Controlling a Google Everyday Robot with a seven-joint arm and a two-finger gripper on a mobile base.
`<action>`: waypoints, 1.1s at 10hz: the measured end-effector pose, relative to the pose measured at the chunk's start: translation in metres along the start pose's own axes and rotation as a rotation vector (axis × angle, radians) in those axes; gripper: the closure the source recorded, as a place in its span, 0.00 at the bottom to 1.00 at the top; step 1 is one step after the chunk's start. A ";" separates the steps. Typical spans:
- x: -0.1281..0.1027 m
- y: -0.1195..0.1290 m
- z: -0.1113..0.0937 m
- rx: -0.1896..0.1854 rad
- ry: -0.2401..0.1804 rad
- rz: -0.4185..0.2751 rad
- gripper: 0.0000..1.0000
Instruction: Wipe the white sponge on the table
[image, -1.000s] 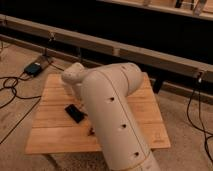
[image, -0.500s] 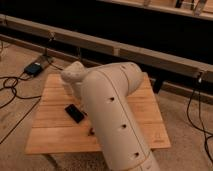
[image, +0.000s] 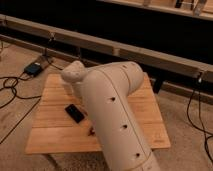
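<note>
The table (image: 52, 137) is a low one with a light-brown plank top, filling the lower left and middle of the camera view. My big off-white arm (image: 112, 115) reaches over it from the bottom edge and bends down at a rounded joint (image: 74, 76). My gripper is hidden behind that arm, somewhere over the table's middle, and it is shut. Whether it holds anything cannot be seen. The white sponge is hidden from this view.
A flat black slab (image: 75, 112) lies on the planks just left of the arm. A small dark bit (image: 91, 131) shows at the arm's edge. Cables (image: 12, 85) and a blue-black box (image: 34, 68) lie on the floor at left. A long dark rail (image: 125, 50) runs behind the table.
</note>
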 end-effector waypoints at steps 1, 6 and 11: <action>-0.001 -0.001 0.000 -0.001 -0.001 0.002 1.00; -0.026 0.004 -0.015 -0.002 -0.052 -0.027 1.00; -0.034 0.059 -0.025 -0.018 -0.113 -0.165 1.00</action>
